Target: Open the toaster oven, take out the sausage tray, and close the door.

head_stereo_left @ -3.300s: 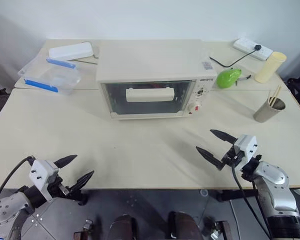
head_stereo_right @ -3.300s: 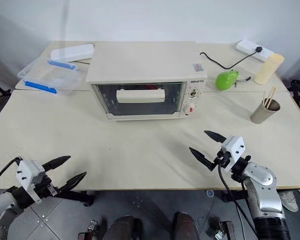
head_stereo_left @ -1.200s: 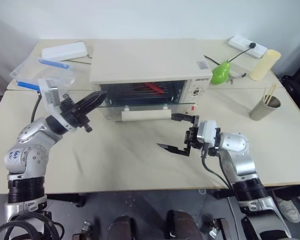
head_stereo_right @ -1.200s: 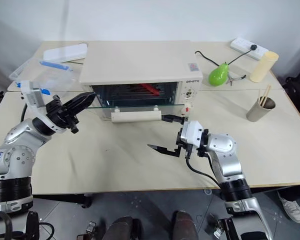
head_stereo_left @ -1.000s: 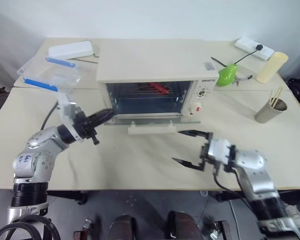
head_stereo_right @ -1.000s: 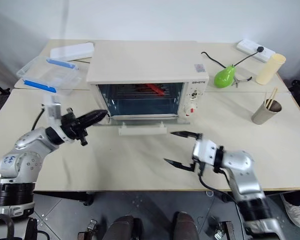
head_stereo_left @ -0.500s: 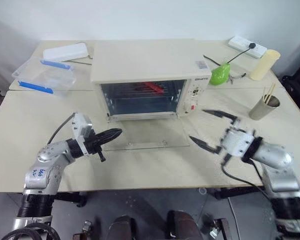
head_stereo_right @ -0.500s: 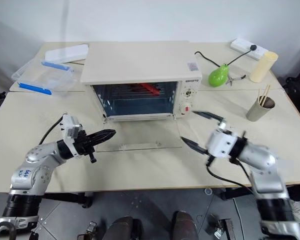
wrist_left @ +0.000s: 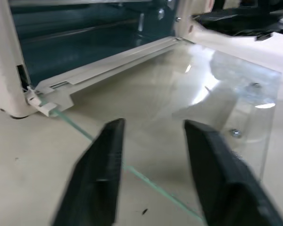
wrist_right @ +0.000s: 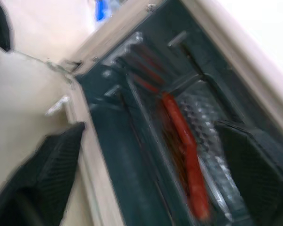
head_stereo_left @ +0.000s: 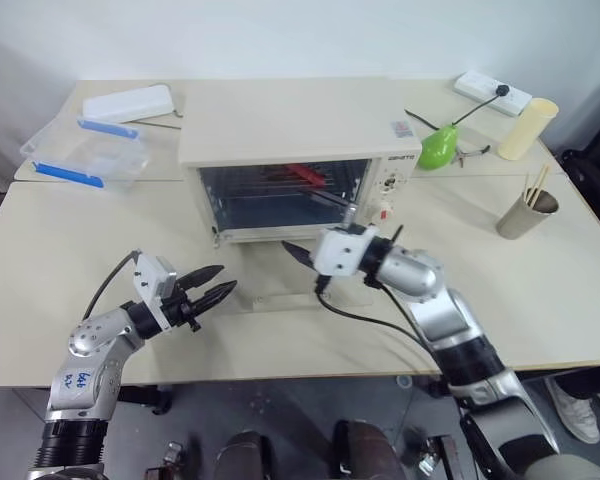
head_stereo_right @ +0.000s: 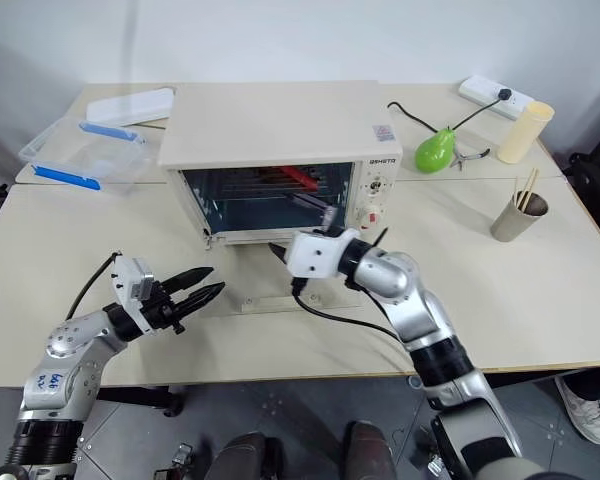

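Toaster oven (head_stereo_left: 300,150) stands mid-table with its glass door (head_stereo_left: 280,280) dropped flat onto the tabletop.
Nearest, the left gripper (head_stereo_left: 212,289) hovers just beside the door's left edge, fingers apart and holding nothing. Beyond it, the right gripper (head_stereo_left: 318,237) reaches over the lowered door toward the oven mouth, its fingers spread wide and empty. Inside, a red sausage (wrist_right: 181,136) lies on the foil-lined tray (wrist_right: 205,146) on the rack.
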Robot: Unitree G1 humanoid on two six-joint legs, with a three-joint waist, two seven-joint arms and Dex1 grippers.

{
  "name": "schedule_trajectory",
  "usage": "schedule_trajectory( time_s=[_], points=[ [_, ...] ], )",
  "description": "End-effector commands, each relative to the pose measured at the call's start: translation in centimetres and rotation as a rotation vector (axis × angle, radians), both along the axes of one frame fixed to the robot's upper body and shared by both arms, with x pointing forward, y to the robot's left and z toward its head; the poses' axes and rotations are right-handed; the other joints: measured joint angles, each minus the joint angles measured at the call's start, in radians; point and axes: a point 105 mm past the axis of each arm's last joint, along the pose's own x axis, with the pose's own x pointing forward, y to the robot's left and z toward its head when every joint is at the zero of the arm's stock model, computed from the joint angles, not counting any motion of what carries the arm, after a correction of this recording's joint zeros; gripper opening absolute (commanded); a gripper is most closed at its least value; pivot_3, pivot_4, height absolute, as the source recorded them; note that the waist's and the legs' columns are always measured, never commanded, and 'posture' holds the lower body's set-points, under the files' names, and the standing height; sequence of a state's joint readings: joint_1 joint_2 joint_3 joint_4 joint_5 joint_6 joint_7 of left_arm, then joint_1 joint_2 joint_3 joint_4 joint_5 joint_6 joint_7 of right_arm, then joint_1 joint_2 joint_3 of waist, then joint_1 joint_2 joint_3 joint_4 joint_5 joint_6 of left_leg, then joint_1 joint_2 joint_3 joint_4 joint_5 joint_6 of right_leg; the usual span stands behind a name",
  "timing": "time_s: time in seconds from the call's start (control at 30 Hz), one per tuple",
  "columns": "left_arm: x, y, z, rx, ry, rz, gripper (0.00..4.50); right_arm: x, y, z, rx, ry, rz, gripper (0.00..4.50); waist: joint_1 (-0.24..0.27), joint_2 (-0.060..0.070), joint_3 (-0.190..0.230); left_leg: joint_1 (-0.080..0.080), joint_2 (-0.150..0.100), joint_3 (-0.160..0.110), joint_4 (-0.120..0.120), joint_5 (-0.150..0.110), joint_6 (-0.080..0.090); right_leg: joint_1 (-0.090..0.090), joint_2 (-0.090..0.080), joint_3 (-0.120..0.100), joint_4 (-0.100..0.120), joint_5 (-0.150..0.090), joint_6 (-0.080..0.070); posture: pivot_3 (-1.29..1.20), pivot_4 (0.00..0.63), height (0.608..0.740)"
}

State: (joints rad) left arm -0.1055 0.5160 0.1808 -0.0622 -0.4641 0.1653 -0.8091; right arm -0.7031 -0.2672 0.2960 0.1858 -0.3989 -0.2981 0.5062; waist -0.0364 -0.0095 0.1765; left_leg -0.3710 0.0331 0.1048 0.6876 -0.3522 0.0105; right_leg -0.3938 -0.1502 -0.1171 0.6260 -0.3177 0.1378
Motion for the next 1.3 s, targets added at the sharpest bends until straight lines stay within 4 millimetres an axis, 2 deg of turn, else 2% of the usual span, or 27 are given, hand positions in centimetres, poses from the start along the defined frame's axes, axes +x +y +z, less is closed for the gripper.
schedule_trajectory(
  time_s=[0.03,0.17,0.37,0.47,0.6,0.8,0.93,1.07,1.3],
  points=[
    [-0.9,-0.1,1.1,-0.029,-0.068,0.024,3.33,1.5,1.3,0.7,-0.024,-0.095,-0.082,4.5,-0.001,0.0,0.0,0.0,0.0,0.0,0.0,0.0,0.0,0.0,0.0,0.0,0.0,0.0,0.0,0.0,0.15,0.74],
    [-1.9,0.1,1.0,-0.033,-0.083,0.059,4.47,2.5,2.8,0.5,-0.053,-0.137,-0.125,4.5,-0.005,0.0,0.0,0.0,0.0,-0.003,-0.002,0.0,0.0,0.0,-0.001,-0.001,0.001,0.0,0.0,0.0,0.15,0.74],
    [-2.4,1.2,2.5,-0.06,-0.169,0.149,4.47,4.5,3.7,0.1,-0.136,-0.191,-0.256,4.5,-0.013,0.0,0.0,-0.001,0.0,-0.004,-0.002,0.0,0.0,0.0,-0.001,-0.002,0.001,0.0,0.0,0.0,0.15,0.74],
    [-2.5,1.4,3.0,-0.067,-0.182,0.151,4.47,5.2,3.6,-0.1,-0.166,-0.21,-0.301,4.5,-0.02,0.0,0.0,-0.001,0.0,-0.004,-0.002,0.0,-0.001,0.0,-0.001,-0.002,0.001,0.0,0.0,0.0,0.15,0.74],
    [-2.5,1.4,3.3,-0.069,-0.185,0.149,4.5,5.9,3.3,0.0,-0.169,-0.225,-0.34,3.57,-0.023,0.0,0.0,-0.001,0.0,-0.004,-0.003,0.0,-0.001,0.0,-0.001,-0.002,0.001,0.0,0.0,0.0,0.15,0.74],
    [-2.4,1.4,3.6,-0.086,-0.192,0.134,4.5,6.2,3.5,0.0,-0.167,-0.229,-0.35,1.47,-0.026,0.0,0.0,-0.001,0.001,-0.004,-0.003,0.0,-0.001,0.0,0.0,-0.002,0.001,0.0,0.0,0.0,0.15,0.74],
    [-2.4,1.0,4.6,-0.064,-0.241,0.093,4.5,6.5,3.4,0.3,-0.154,-0.228,-0.368,0.09,-0.026,0.0,0.0,-0.001,0.001,-0.004,-0.003,0.0,-0.001,0.0,0.0,-0.002,0.001,0.0,0.0,0.0,0.15,0.74],
    [-1.9,0.9,6.1,-0.152,-0.251,0.09,4.5,6.7,3.2,2.4,-0.112,-0.272,-0.362,0.01,-0.025,-0.001,-0.001,-0.001,0.002,-0.005,-0.003,0.001,-0.001,0.001,0.0,-0.002,0.0,0.0,0.0,0.0,0.15,0.74],
    [-0.8,1.0,8.7,-0.172,-0.293,0.066,4.5,5.8,3.5,4.7,-0.09,-0.326,-0.296,0.01,-0.026,-0.002,0.0,-0.002,0.001,-0.007,-0.004,0.001,-0.001,0.0,0.0,-0.004,0.0,0.0,0.0,0.0,0.15,0.74]
  ],
)
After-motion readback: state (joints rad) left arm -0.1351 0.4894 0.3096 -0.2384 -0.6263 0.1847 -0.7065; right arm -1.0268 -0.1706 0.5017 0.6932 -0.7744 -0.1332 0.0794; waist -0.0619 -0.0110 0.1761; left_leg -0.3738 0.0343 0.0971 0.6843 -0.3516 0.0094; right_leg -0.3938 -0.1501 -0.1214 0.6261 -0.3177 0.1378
